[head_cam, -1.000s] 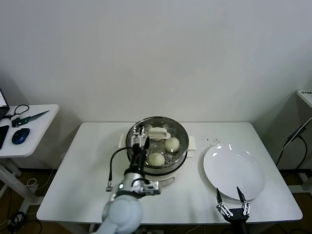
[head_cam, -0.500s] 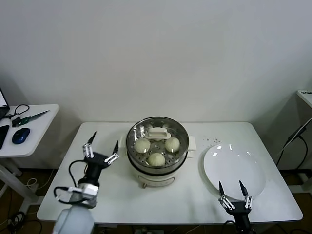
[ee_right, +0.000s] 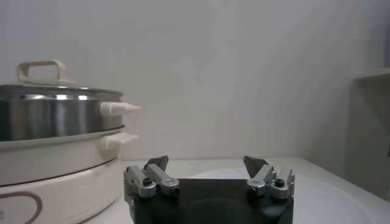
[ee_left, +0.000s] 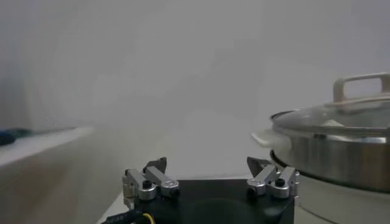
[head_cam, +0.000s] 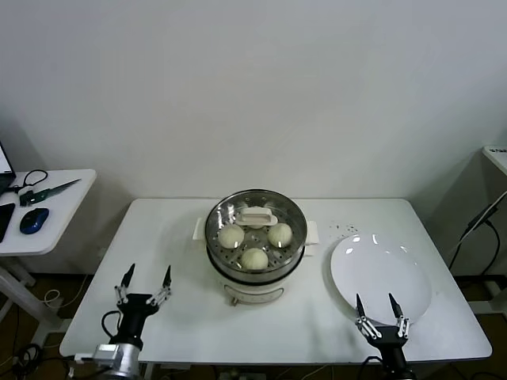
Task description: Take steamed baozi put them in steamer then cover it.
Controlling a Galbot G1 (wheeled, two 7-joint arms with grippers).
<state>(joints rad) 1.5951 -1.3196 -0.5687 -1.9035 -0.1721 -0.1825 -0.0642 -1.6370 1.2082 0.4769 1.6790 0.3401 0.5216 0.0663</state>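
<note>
The left gripper hangs open and empty near the tabletop's front edge, left of the steamer. The right gripper, also open, sits front-right of the steamer, at the white plate's near rim. Three steamed baozi are visible in the steamer under the cover.

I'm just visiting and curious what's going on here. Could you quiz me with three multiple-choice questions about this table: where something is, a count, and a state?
1. Where is the white plate?
A. right of the pot
B. left of the pot
C. on the lid

2. How many buns show through the lid?
A. one
B. three
C. six

3. The pot is:
A. uncovered
B. tipped over
C. covered by the glass lid

Answers: 1 A, it lies on the pot's right side; 2 B, three pale rounds visible; 3 C, the lid sits on the rim.
</note>
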